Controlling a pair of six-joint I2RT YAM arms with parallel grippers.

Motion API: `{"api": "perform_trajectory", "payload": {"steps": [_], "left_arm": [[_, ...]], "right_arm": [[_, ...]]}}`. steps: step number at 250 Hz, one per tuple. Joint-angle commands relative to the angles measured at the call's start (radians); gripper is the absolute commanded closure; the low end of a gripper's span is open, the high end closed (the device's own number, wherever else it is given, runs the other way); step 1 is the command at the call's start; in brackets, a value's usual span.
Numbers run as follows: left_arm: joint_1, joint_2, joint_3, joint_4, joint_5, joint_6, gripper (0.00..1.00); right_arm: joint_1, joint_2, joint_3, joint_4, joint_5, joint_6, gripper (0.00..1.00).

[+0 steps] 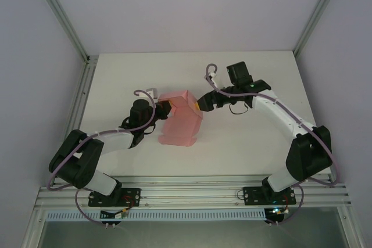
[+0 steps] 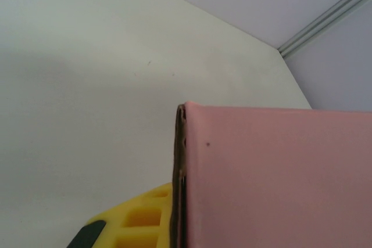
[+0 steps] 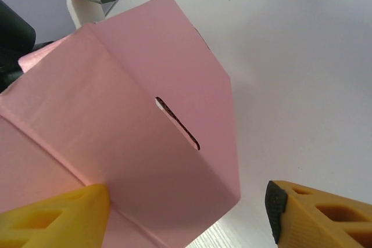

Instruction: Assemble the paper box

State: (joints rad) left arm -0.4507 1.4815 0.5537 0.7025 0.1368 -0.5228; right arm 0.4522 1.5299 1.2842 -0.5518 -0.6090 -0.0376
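The paper box (image 1: 180, 123) is a pale pink, partly folded card standing on the white table (image 1: 250, 143) between the two arms. My left gripper (image 1: 164, 108) is shut on its upper left edge. In the left wrist view the card (image 2: 279, 178) runs edge-on beside one yellow finger (image 2: 136, 219). My right gripper (image 1: 200, 105) is at the box's upper right corner and stands open. In the right wrist view its left finger (image 3: 52, 219) overlaps a pink panel (image 3: 133, 120) with a narrow slot (image 3: 177, 123), and its right finger (image 3: 314, 213) is apart from the card, over the table.
Aluminium frame rails run along the table's left side (image 1: 81, 85), the right back corner (image 1: 314, 21) and the near edge (image 1: 192, 193). Pale walls enclose the table. Bare table lies behind and to the right of the box.
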Motion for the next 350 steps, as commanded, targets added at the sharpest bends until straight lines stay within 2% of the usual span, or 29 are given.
{"api": "perform_trajectory", "payload": {"steps": [1,72,113,133,190,238,290,350], "left_arm": [[0.001,0.0,0.029,0.016,-0.007,-0.022,1.0],[0.001,-0.007,0.057,-0.029,-0.039,-0.037,1.0],[0.0,0.001,0.069,-0.048,-0.033,-0.032,1.0],[0.001,0.004,0.072,-0.06,-0.028,-0.025,1.0],[-0.002,0.005,0.087,-0.095,0.019,-0.002,1.0],[-0.022,-0.001,0.106,-0.161,-0.014,0.009,1.0],[-0.053,-0.012,0.133,-0.245,-0.07,0.032,1.0],[-0.068,-0.037,0.133,-0.25,-0.069,0.039,1.0]], "right_arm": [[0.027,0.032,0.02,-0.002,0.02,0.003,0.29],[0.072,0.032,-0.004,-0.006,0.164,-0.02,0.3],[0.104,-0.016,-0.048,0.074,0.343,-0.003,0.29],[0.118,-0.04,-0.064,0.108,0.427,-0.013,0.33],[0.149,-0.08,-0.077,0.18,0.515,-0.082,0.41],[0.199,-0.076,-0.074,0.253,0.662,-0.121,0.43],[0.241,-0.068,-0.073,0.29,0.719,-0.165,0.48],[0.255,-0.05,-0.062,0.283,0.74,-0.17,0.52]]}}
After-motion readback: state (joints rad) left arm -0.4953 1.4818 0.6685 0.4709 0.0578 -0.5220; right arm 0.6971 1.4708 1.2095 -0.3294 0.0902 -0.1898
